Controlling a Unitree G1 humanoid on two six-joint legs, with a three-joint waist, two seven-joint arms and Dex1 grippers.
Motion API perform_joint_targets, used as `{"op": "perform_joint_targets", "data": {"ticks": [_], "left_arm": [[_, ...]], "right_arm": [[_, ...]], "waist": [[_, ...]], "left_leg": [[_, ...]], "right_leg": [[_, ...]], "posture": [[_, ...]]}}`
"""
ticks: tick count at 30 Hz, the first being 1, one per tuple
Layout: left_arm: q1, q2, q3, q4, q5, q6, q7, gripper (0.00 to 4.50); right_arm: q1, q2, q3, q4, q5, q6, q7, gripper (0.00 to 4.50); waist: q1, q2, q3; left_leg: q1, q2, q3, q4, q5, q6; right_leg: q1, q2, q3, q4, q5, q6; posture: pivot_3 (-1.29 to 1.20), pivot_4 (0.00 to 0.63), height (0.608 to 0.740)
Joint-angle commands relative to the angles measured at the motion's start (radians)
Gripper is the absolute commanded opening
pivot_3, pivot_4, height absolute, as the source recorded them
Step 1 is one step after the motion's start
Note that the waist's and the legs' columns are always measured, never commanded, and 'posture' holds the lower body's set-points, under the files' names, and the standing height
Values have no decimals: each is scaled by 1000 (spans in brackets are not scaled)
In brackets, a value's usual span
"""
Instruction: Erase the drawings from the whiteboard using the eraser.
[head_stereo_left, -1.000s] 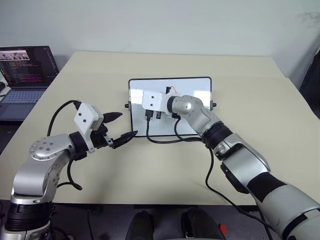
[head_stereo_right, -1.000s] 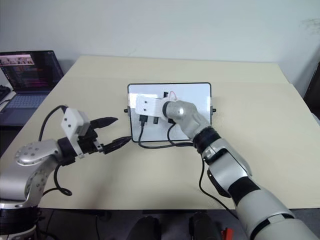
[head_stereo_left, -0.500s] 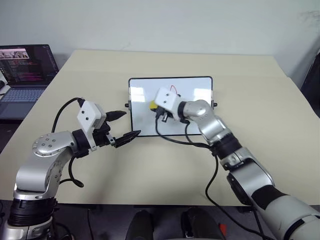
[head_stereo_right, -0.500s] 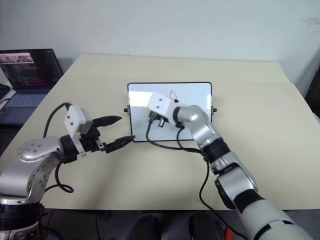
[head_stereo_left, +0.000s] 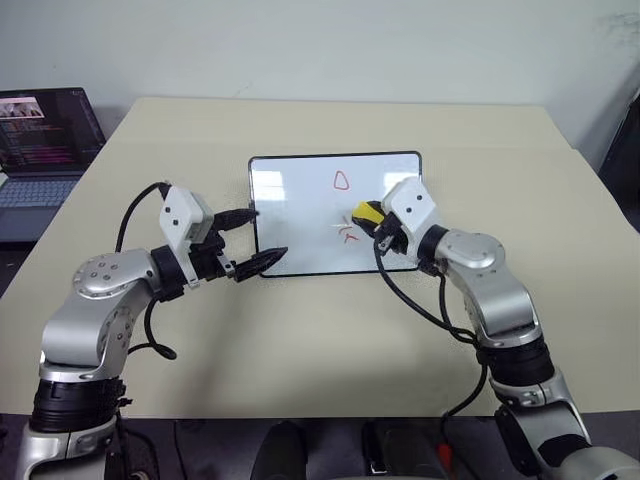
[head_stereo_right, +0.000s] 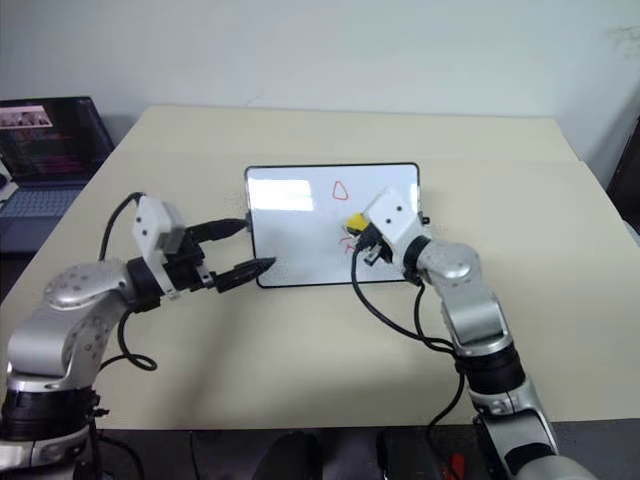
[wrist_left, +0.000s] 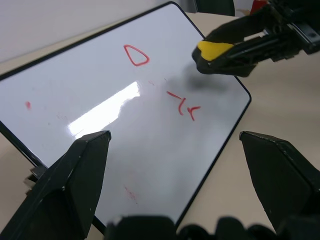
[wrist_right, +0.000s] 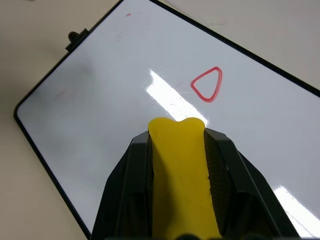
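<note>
**A:** Nearest you, what is your left gripper (head_stereo_left: 262, 240) doing?

**B:** It sits at the whiteboard's (head_stereo_left: 300, 215) left short edge, near the board's front left corner. Its two black fingers are spread apart with nothing between them; one fingertip reaches over the front part of the board, the other lies by the left frame.

**A:** And your right gripper (head_stereo_left: 369, 216)?

**B:** It hangs over the right part of the board, fingers clamped together on the eraser (head_stereo_left: 366, 212). In the right wrist view the yellow block (wrist_right: 181, 175) is squeezed between both black fingers and sticks out past them. You cannot tell whether it touches the white surface.

**A:** Where are the drawings?

**B:** The crossed red squiggles (head_stereo_left: 346, 234) lie just beside the eraser's tip, toward the board's front right. Farther back, near the far edge at about the middle, you see the small red triangle loop (head_stereo_left: 342, 180).

**A:** And the board itself?

**B:** It lies flat around the middle of the table (head_stereo_left: 330, 330), long edges running left to right. Past the table's far left corner stands an open laptop (head_stereo_left: 40, 135).
</note>
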Motion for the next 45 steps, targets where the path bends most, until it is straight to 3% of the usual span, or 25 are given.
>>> {"op": "perform_joint_targets", "data": {"ticks": [1,12,16,21,28,32,45], "left_arm": [[-38,2,-10,13,11,-32,-6,4500],[-59,5,-24,41,20,-44,-12,4500],[-49,5,-21,28,16,-38,-6,4500],[-48,3,-21,23,13,-35,-4,4500],[-58,-3,-35,34,16,-38,-11,4500],[-61,-3,-38,35,16,-38,-14,4500],[-63,-5,-48,36,17,-43,-13,4500]], "right_arm": [[-41,32,29,4,-28,-48,-78,1104],[-331,83,39,518,-66,-283,-199,1103],[-370,75,43,624,-77,-331,-204,1103],[-330,45,112,601,-72,-266,-62,1102],[-411,61,46,691,-113,-377,-270,1102],[-439,60,37,735,-117,-413,-309,1102],[-333,45,170,645,-159,-336,-117,1102]], "waist": [[0,0,0],[2,0,0],[2,0,0],[2,-1,0],[1,0,0],[2,-1,0],[0,-1,0]], "left_leg": [[0,0,0,0,0,0],[-1,1,5,0,0,0],[-1,2,8,0,0,0],[1,2,8,1,0,0],[2,1,8,8,0,0],[2,1,8,9,0,0],[2,1,8,9,0,0]], "right_leg": [[0,0,0,0,0,0],[-1,0,1,-1,0,0],[-1,-1,2,-1,0,0],[0,-2,2,2,0,0],[0,-1,2,10,0,0],[0,-1,2,11,1,0],[0,-1,2,11,0,0]], "posture": [[0,150,740],[0,150,740],[0,150,740],[0,150,740],[0,150,740],[0,150,740],[0,150,740]]}}
